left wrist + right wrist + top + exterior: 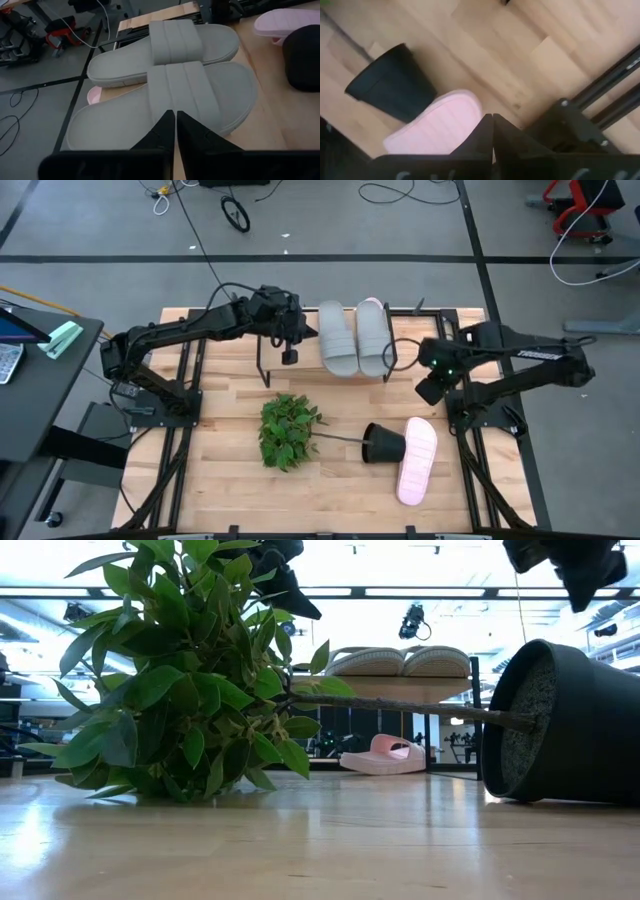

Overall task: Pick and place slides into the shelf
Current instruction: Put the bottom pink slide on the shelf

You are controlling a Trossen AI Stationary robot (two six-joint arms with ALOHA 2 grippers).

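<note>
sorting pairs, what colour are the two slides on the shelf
Grey slides, clearest in the left wrist view.

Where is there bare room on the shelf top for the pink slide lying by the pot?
The light wooden shelf top is bare on the left-arm side of the two grey foam slides, below the left gripper. The right end is filled by the grey pair. The pale pink foam slide lies close against the tipped black plant pot, so access there is tight.

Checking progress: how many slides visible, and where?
4: two grey slides side by side on the shelf, one pink slide beneath it, another pink slide by the tipped pot.
</note>
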